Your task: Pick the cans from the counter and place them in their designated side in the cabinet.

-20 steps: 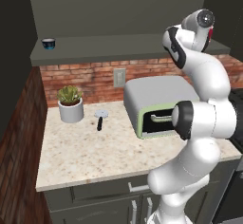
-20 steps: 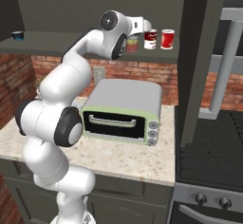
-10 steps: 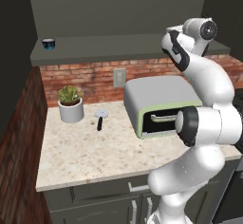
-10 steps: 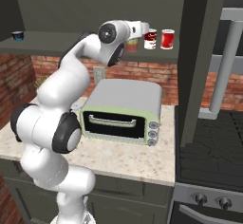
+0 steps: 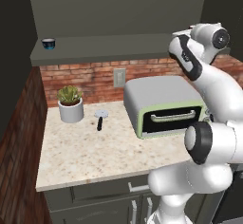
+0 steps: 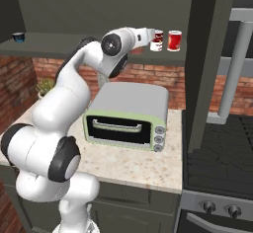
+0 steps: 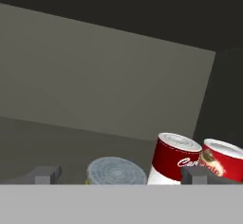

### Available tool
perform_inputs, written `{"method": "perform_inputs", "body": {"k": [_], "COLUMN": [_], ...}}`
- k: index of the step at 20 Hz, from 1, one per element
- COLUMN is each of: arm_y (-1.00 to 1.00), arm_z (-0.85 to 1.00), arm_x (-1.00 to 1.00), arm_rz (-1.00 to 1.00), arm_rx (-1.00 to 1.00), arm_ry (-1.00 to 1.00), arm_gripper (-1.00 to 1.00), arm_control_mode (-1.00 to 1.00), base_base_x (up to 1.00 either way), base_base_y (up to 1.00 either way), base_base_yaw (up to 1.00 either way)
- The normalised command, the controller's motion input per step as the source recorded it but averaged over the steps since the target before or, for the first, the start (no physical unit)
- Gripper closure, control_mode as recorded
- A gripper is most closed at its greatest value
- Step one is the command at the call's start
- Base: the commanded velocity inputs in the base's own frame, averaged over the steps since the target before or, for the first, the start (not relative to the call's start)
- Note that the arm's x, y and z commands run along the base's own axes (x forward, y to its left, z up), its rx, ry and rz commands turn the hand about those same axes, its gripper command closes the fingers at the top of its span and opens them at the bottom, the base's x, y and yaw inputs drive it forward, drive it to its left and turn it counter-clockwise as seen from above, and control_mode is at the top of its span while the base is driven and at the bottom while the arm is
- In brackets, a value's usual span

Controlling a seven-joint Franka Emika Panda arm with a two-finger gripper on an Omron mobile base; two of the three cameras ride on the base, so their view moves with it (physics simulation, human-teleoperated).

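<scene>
Pincer sat at right end of cabinet shelf, tips spread wide, gripping nothing. Grey-rimmed can stood on shelf between tips, top facing camera, looked released. Dark red-white can just right, close to brighter red can; grouped that side, likely designated. Worktop carried no cans.

Kitchen: stone counter, toaster oven, brick backsplash, stove.
</scene>
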Motion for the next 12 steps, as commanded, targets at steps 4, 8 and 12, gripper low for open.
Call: {"method": "perform_inputs", "body": {"k": [4,8,12], "arm_y": [0.21,0.34,0.39], "arm_z": [0.13,0.01,0.00], "arm_x": [-0.55,-0.63,-0.76], "arm_rz": [0.00,0.00,0.04], "arm_rx": [-0.07,-0.11,-0.11], "arm_ry": [0.28,0.18,-0.03], "arm_gripper": [-1.00,-1.00,-1.00], "arm_control_mode": [-1.00,-1.00,-1.00], "base_base_x": [0.00,0.00,0.00], "base_base_y": [0.00,0.00,0.00], "base_base_yaw": [0.00,0.00,0.00]}}
